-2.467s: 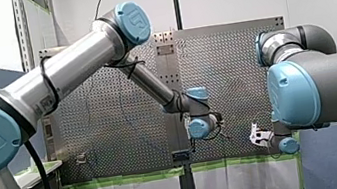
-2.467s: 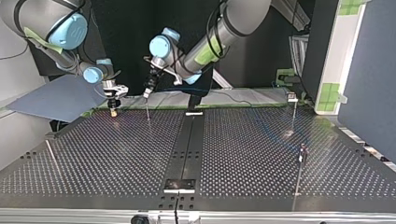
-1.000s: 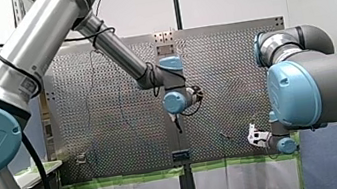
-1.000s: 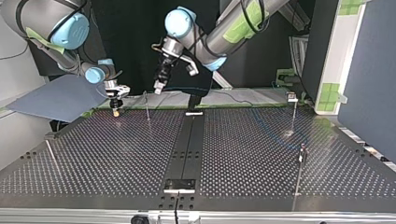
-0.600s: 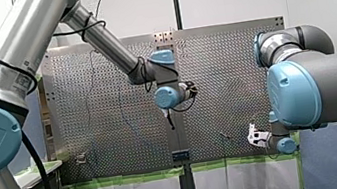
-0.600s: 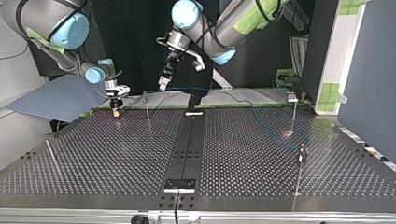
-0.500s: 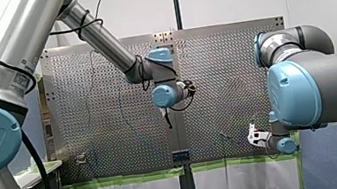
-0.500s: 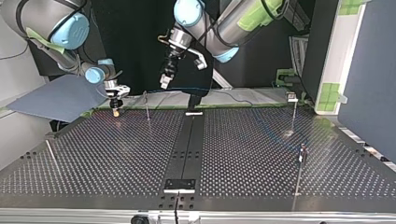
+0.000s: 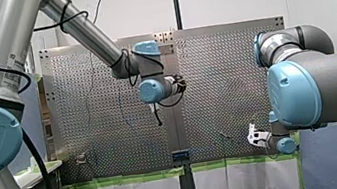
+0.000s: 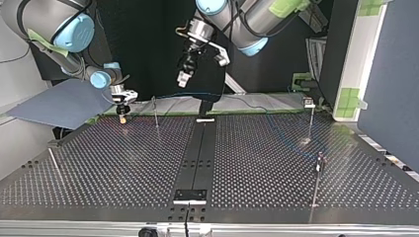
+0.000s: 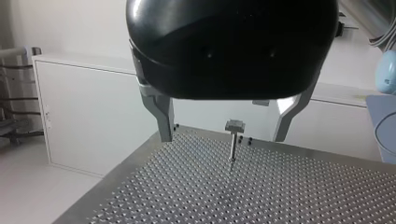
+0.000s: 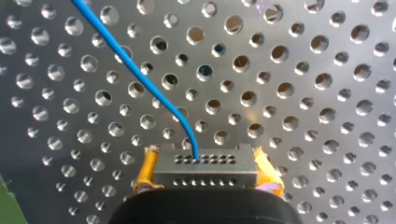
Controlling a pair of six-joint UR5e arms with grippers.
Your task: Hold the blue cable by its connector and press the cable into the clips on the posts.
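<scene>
The blue cable (image 12: pixel 135 70) runs out of a grey connector (image 12: pixel 205 173) that my right gripper (image 12: pixel 205 161) is shut on, between its yellow pads (image 12: pixel 147 169), just above the perforated table (image 12: pixel 303 93). In the top view my right gripper (image 10: pixel 121 112) hangs low at the table's far left, and the cable (image 10: pixel 195 94) stretches from a thin post (image 10: pixel 155 111) toward the view's right. My left gripper (image 10: pixel 184 75) hangs high above the table, open and empty. Its metal fingers (image 11: pixel 163 119) stand wide apart, and a clip-topped post (image 11: pixel 232 140) stands far ahead of them.
More posts stand at the top view's right: one with a clip (image 10: pixel 310 114) at the back, another (image 10: pixel 320 163) nearer the front. A clip-topped post stands at the left. A blue-grey panel (image 10: pixel 64 103) lies beyond the far left edge.
My left arm has lifted away from the post and swung toward the top view's right, gripper open throughout. The right arm has stayed still with the connector.
</scene>
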